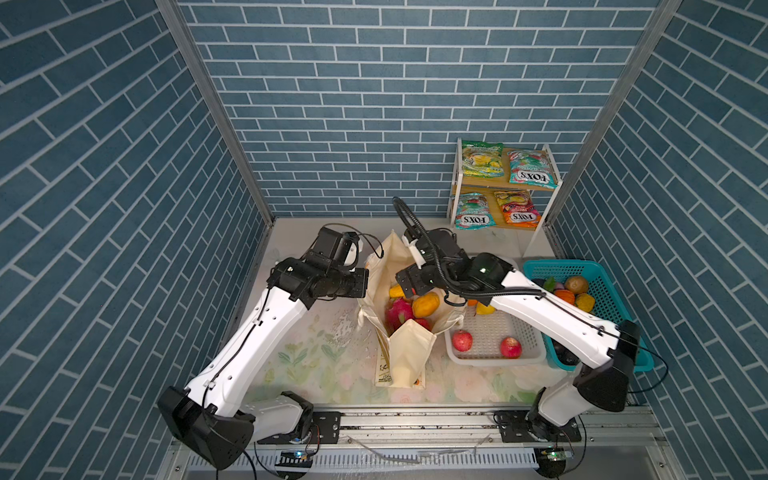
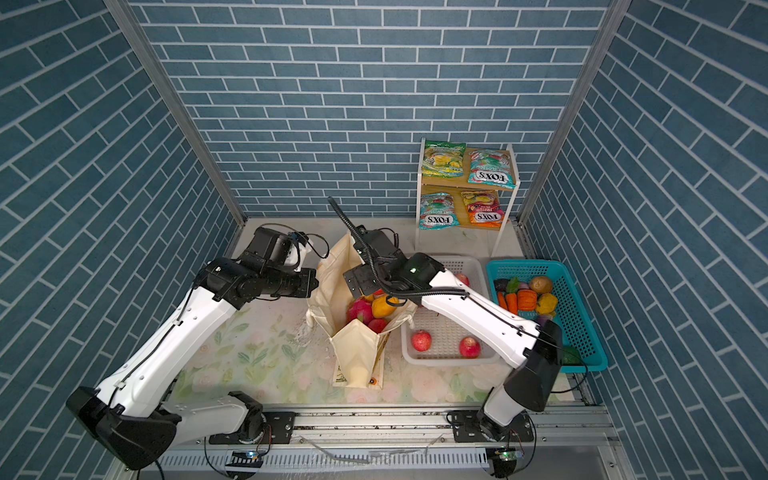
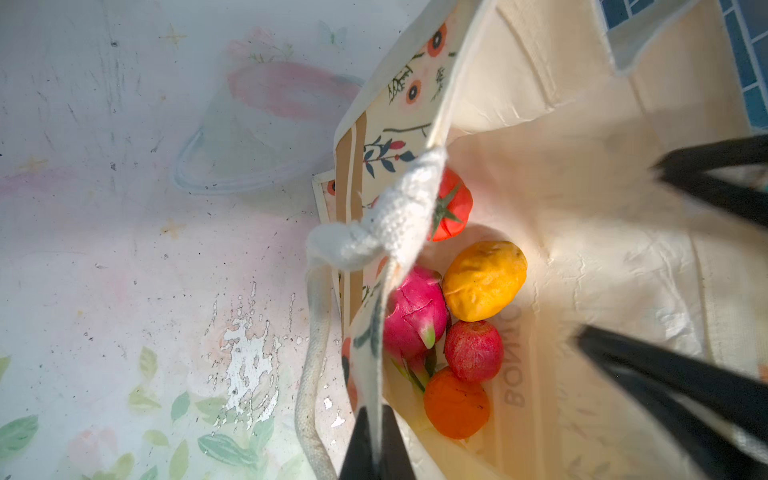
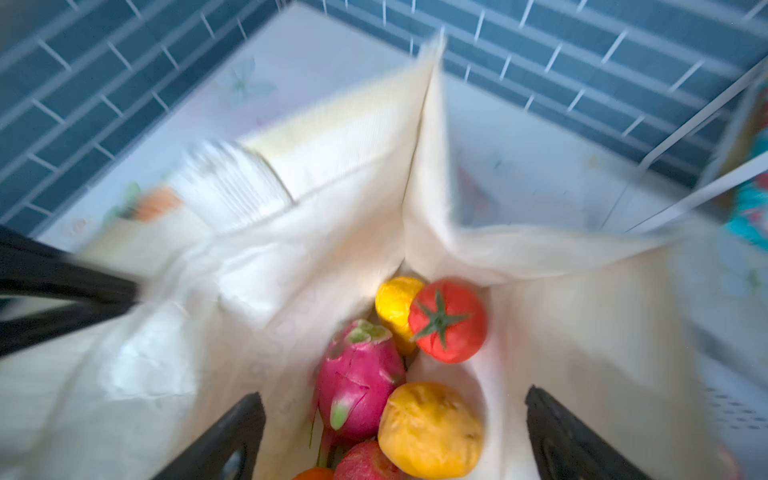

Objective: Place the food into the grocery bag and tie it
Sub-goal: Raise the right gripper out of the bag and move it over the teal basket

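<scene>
Right gripper point(image 4: 395, 419) gaped wide directly above the cream canvas floral grocery bag point(image 1: 409, 353); left gripper point(image 3: 376, 440) pinched its rim.

FOX'S, upside down, on 3 pkts point(image 1: 532, 176); bag point(image 3: 602, 257) lettering thru cloth, maybe "BO…", unclear.

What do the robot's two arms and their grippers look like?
The left arm and right arm have white shell links with black joint housings and thin black cables along them. A black corrugated hose rises from the right one, which shows a green light. The left gripper and right gripper have plain black tapered fingers.
</scene>
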### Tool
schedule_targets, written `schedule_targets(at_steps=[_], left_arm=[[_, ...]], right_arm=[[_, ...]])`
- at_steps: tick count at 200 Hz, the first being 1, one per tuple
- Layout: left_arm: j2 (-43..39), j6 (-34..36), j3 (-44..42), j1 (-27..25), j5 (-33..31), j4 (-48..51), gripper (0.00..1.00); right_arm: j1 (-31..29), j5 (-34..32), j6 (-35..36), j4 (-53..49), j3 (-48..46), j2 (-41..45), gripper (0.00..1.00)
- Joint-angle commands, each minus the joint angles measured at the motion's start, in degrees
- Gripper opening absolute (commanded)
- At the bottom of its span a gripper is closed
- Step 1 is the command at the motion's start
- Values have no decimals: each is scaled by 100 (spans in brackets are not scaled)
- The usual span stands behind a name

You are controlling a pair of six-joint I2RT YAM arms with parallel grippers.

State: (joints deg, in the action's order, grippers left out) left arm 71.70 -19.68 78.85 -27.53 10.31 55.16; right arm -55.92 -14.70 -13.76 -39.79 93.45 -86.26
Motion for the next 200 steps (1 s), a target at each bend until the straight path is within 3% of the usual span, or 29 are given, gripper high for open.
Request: schedule_targets(at_steps=[1, 36, 79, 132, 200], left_arm=[[-68, 44, 78, -32, -56, -102, 0], [-99, 17, 58, -33, -39, -102, 0], [-174, -5, -4, -29, -65, -49, 0], [-244, 8, -36, -32, -90, 43, 0], [-299, 73, 84, -28, -138, 245, 0]], right_arm=[[75, -915, 507, -73, 103, 741, 99], [611, -1764, 409, -98, -521, 1408, 99], [1730, -2222, -351, -151, -1685, 2121, 99], [2938, -1983, -1234, -634, -2384, 2139, 97], [4266, -1957, -1978, -1159, -2447, 1646, 97]])
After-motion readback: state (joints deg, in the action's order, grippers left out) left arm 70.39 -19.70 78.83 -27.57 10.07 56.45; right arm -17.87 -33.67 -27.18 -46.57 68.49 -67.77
